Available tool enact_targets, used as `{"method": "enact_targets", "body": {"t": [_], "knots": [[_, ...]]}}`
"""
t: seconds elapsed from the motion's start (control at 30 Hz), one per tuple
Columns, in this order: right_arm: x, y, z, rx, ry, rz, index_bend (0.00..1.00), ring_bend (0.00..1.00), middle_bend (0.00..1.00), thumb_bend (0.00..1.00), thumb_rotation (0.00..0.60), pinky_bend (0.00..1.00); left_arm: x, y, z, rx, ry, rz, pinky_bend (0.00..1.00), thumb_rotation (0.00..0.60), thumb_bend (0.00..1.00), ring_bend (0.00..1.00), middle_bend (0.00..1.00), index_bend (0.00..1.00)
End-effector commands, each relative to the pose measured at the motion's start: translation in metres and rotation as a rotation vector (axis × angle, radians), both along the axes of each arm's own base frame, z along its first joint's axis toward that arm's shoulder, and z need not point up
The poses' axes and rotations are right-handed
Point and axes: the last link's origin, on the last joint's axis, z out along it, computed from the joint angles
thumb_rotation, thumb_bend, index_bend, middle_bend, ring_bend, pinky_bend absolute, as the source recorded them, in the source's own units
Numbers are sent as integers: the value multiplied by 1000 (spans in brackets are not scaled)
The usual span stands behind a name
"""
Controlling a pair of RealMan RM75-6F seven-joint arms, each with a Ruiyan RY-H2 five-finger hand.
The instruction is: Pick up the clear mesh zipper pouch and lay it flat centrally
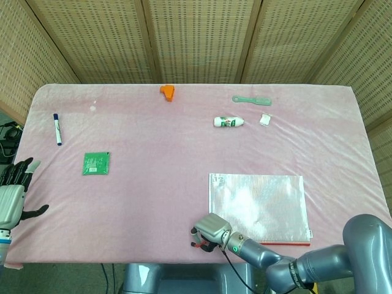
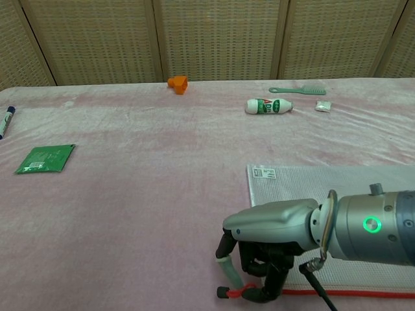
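Gripping the mesh zipper pouch (image 2: 337,194)

Right hand (image 2: 256,272) curled on the red zipper pull (image 2: 237,293); next, lifting toward counter (image 1: 153,153) centre.

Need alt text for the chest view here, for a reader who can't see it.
The robot's right hand rests at the near left corner of a clear mesh zipper pouch lying flat on a pink tablecloth, fingers curled at its red zipper pull.

Bare cloth (image 1: 159,165) left of pouch (image 1: 257,205)
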Motion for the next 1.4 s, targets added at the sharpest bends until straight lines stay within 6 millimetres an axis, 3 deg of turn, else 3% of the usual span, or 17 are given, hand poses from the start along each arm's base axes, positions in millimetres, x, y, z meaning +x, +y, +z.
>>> {"method": "enact_targets", "body": {"t": [0.03,0.4,0.83,1.0,1.4], "knots": [[0,-4,6,-23,-21,0,790,935,984,1000,600,1000,0,0,0,0,-2,-1,0,600,0,0,0,0],[8,-21,41,-108,-147,-29,894,949,1000,1000,600,1000,0,0,2,0,-10,0,0,600,0,0,0,0],[34,-50,94,-96,-340,-179,905,951,1000,1000,600,1000,-2,0,4,1,-25,10,0,600,0,0,0,0],[40,-57,105,-83,-372,-205,906,951,1000,1000,600,1000,-2,0,4,1,-29,13,0,600,0,0,0,0],[84,-71,136,-26,-488,-247,905,951,1000,1000,600,1000,-4,1,9,9,-46,20,0,600,0,0,0,0]]}}
